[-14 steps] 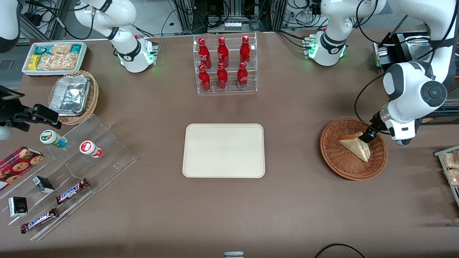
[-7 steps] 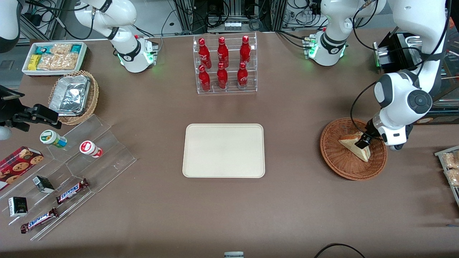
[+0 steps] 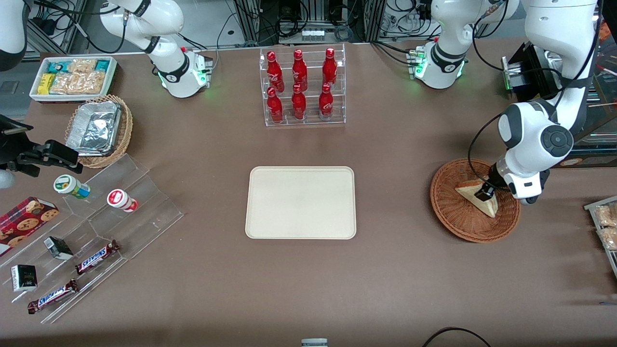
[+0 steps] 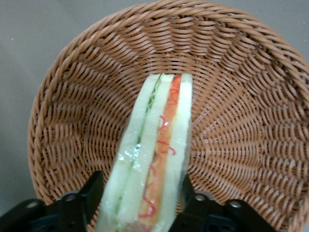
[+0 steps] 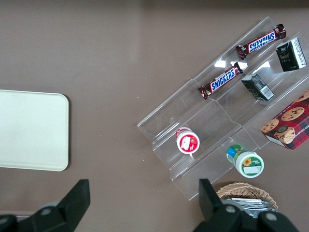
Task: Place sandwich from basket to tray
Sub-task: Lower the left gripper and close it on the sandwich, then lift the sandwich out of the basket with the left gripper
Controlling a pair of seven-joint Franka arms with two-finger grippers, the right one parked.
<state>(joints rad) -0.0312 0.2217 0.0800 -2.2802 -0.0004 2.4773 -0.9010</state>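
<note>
The sandwich (image 3: 466, 192), a pale bread wedge in clear wrap, lies in the round reddish-brown wicker basket (image 3: 462, 226) toward the working arm's end of the table. My left gripper (image 3: 483, 193) is down in the basket, open, with one black finger on each flat side of the wedge. In the left wrist view the sandwich (image 4: 154, 154) shows its cut edge with green and red-orange filling, running between the fingers (image 4: 91, 193) over the basket weave (image 4: 241, 96). Both fingers stand close against the wrap. The cream tray (image 3: 301, 202) lies bare at mid-table, also seen in the right wrist view as the tray (image 5: 29, 130).
A clear rack of red bottles (image 3: 301, 86) stands farther from the front camera than the tray. A clear stepped shelf with snack bars and cups (image 3: 96, 226), a tan basket with foil containers (image 3: 99, 127) and a white snack bin (image 3: 72, 77) sit toward the parked arm's end.
My left gripper has come down over the sandwich. The sandwich has not moved.
</note>
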